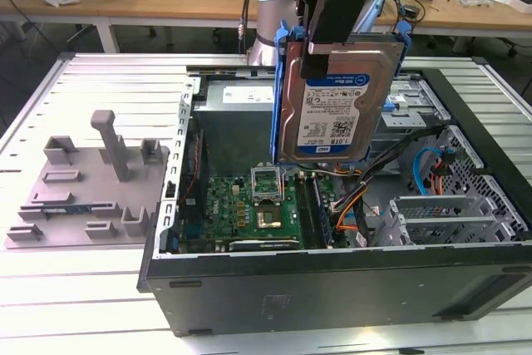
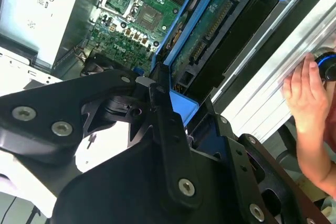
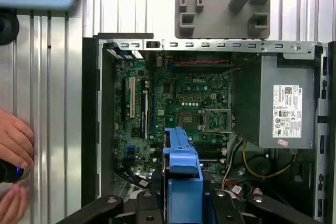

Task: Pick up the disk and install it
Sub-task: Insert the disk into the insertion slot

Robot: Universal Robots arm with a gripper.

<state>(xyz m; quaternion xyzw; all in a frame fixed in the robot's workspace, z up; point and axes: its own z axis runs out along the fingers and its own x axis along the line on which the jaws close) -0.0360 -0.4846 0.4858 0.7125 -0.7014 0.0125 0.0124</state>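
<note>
The pincer is clamping the disk by its top edge, hanging it upright above the open PC case, over the green motherboard. The exterior view is showing the label side (white-and-blue sticker on silver metal, w/ blue plastic frame); the second wrist view is showing its circuit-board underside. In the first wrist view a person's hand is resting on the ribbed metal surface beside the case.

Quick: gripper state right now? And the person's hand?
Gripper: shut on the disk, held upright above the open computer case.
Person's hand: over the ribbed table beside a small dark object; grip cannot be told.
</note>
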